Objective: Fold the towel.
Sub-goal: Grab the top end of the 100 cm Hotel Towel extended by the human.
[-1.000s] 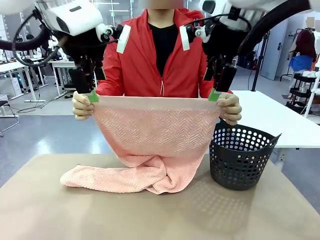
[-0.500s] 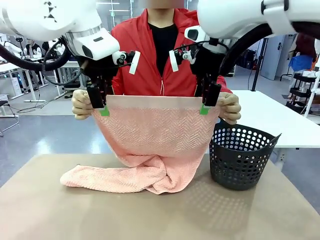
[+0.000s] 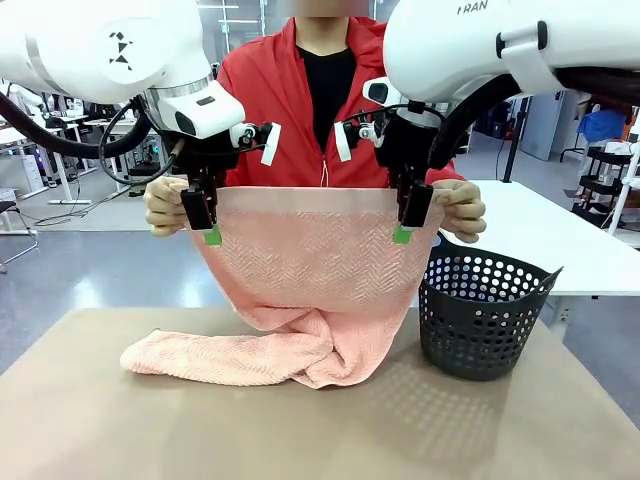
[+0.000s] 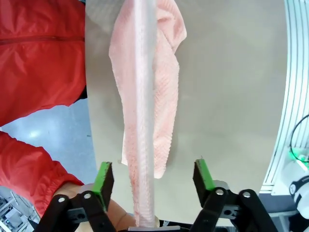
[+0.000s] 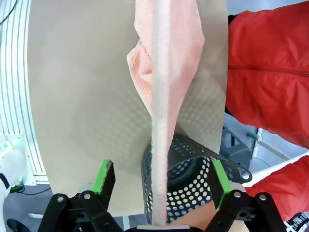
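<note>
Step in hand: taking the top edge of the towel (image 3: 310, 270) from the person, who holds it stretched out at both corners.
Left hand (image 4: 152, 176): fingers wide apart, straddling the smooth band of the towel; the band runs down the middle of the gap, touching neither pad, so nothing is gripped yet.
Right hand (image 5: 161, 176): also wide, with the towel edge centred between its green pads and not pinched.
Towel: its top edge hangs taut between the two robot hands, the body drops below them, and the bottom lies bunched on the surface (image 3: 300, 430) beneath.
Person's hands: one (image 3: 165, 205) is just outside the left hand and the other (image 3: 462, 208) just outside the right hand, each very close to the fingers.
How to do it well: close both hands together and squarely on the band, deep enough that the pads take the full hem and not just its lip.
Watch for: the person's fingers beside the pads; close on cloth alone.
Also: the basket (image 3: 480, 320) stands below and just beyond the right hand, so the lift that follows should likely keep the cloth from dragging across its rim.
Judgement: the fold itself has not begun.
</note>
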Motion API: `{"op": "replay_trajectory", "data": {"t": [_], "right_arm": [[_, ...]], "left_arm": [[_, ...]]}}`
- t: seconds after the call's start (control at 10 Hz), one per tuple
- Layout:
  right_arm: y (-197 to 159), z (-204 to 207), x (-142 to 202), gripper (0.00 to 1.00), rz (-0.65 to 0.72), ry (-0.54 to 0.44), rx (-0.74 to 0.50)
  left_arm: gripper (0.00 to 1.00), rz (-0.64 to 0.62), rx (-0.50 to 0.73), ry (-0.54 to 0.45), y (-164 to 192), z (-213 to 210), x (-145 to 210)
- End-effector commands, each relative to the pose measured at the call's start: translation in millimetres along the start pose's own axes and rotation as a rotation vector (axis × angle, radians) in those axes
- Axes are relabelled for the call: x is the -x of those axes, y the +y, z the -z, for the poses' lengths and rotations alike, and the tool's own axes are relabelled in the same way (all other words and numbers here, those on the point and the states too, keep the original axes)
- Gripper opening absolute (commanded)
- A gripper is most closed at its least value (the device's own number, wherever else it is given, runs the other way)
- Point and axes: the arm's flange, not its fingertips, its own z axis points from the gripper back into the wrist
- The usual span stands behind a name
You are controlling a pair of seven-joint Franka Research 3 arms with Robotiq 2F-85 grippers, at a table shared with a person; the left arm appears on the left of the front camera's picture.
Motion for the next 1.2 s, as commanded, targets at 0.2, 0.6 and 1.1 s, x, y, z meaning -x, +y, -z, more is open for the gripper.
{"op": "replay_trajectory", "data": {"t": [0.2,0.6,1.1], "right_arm": [[4.7,1.8,2.2,0.00,0.037,0.008,0.029],[4.0,0.6,3.5,0.00,0.047,0.012,0.033],[-2.3,5.6,10.2,0.00,0.044,-0.010,0.004]], "left_arm": [[0.00,-0.040,0.000,-0.028,1.1,3.3,0.4],[0.00,-0.027,0.002,-0.032,0.9,-0.1,-1.8],[0.00,-0.050,0.020,-0.057,1.5,6.5,12.9]]}}
